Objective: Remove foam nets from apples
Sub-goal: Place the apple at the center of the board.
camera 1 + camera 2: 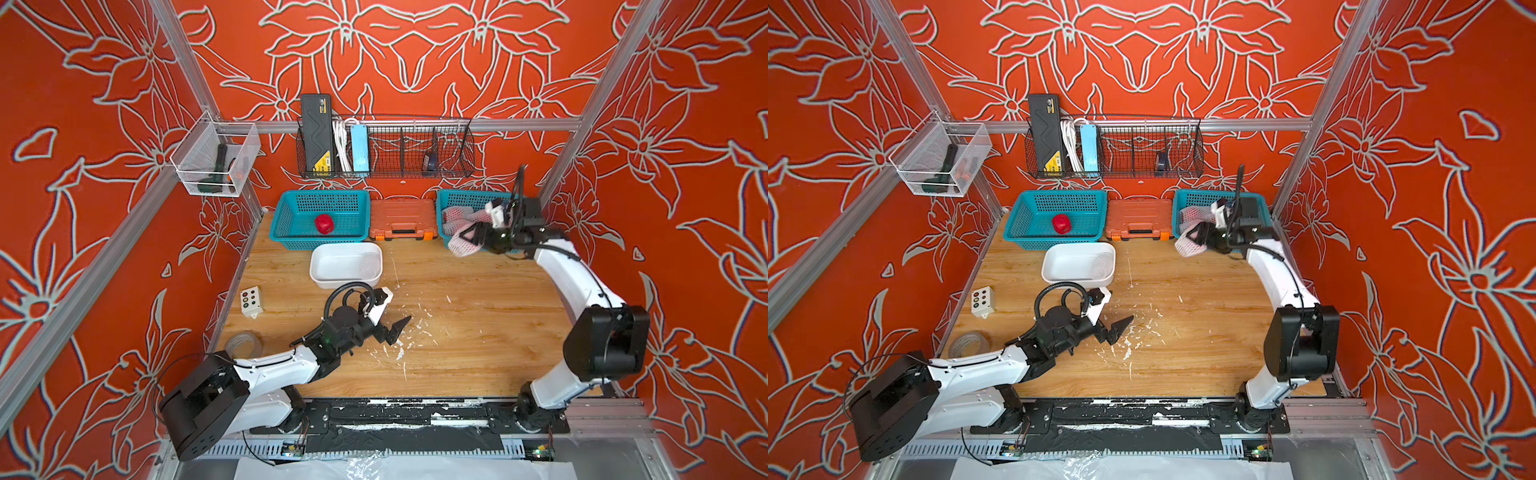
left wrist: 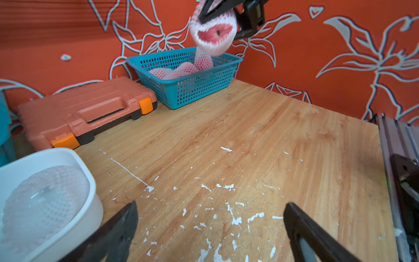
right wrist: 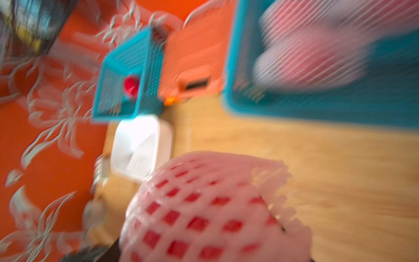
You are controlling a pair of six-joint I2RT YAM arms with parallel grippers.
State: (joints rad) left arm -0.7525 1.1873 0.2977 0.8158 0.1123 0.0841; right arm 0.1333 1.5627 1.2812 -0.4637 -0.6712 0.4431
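Note:
My right gripper [image 1: 473, 239] is shut on an apple in a white foam net [image 1: 460, 246], held in the air over the front rim of the right teal basket [image 1: 457, 198]. The left wrist view shows this apple's [image 2: 212, 31] bare pink-red end through the net's opening. In the right wrist view, which is blurred, the netted apple [image 3: 204, 211] fills the near part. More netted apples [image 2: 172, 71] lie in that basket. A bare red apple [image 1: 324, 224] sits in the left teal basket [image 1: 291, 235]. An empty foam net [image 2: 43, 202] lies in the white tub [image 1: 316, 272]. My left gripper [image 1: 397, 330] hangs open and empty over the table's middle.
An orange tool case [image 1: 403, 220] stands between the two baskets. A small button box [image 1: 251, 301] and a tape roll [image 1: 243, 345] sit at the table's left edge. White flecks dot the wood under the left gripper. A wire rack hangs on the back wall.

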